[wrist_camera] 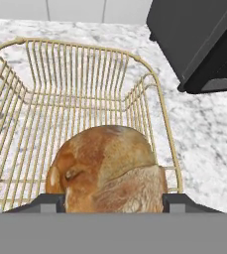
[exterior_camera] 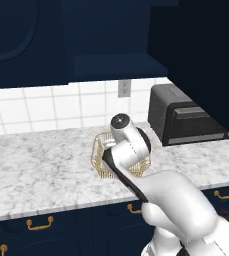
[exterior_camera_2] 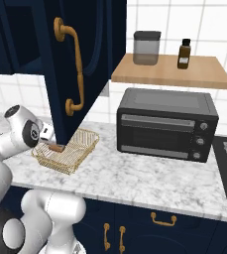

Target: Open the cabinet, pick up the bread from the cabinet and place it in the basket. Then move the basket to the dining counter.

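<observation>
Hand view looks down into the basket (wrist_camera: 149,94), where the bread (wrist_camera: 110,168) sits low between the two dark fingertips (wrist_camera: 45,202), the jaws set about its sides; whether they grip it I cannot tell. From the right, the basket (exterior_camera_2: 83,141) rests on the marble worktop (exterior_camera_2: 149,178) beside the toaster oven (exterior_camera_2: 167,124), under the open cabinet door (exterior_camera_2: 85,54).

base views flank arm, share basket (exterior_camera: 120,159); hand view close above, probably looking down.
</observation>
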